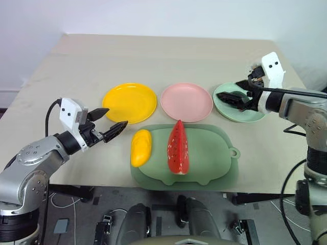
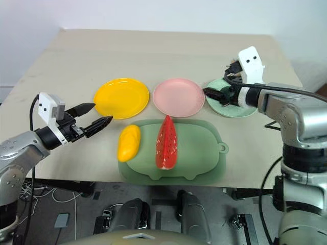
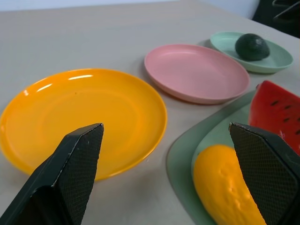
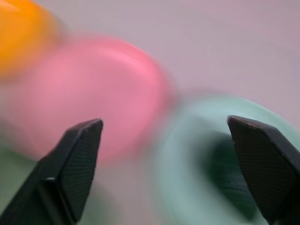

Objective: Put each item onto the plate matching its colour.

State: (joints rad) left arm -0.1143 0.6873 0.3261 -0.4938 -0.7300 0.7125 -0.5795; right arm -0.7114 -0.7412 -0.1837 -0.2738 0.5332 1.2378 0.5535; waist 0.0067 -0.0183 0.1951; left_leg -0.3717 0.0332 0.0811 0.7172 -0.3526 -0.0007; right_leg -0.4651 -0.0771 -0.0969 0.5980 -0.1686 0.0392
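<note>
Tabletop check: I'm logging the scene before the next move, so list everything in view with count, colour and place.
Table: one, beige, under everything.
Yellow plate: one, left of the row.
Pink plate: one, middle.
Mint green plate: one, right.
Avocado: one, dark green, on the mint green plate.
Board: one, pale green, nearer than the plates.
Mango: one, yellow, on the board's left edge.
Watermelon wedge: one, red, mid-board.
Left gripper: open, left of the mango.
Right gripper: open, over the mint green plate.

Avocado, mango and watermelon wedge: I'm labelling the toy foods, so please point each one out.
avocado (image 3: 252, 47), left wrist view, middle of its dark rounded top.
mango (image 1: 140, 147), left eye view, middle of its yellow body.
watermelon wedge (image 1: 178, 149), left eye view, middle of its red flesh.
</note>
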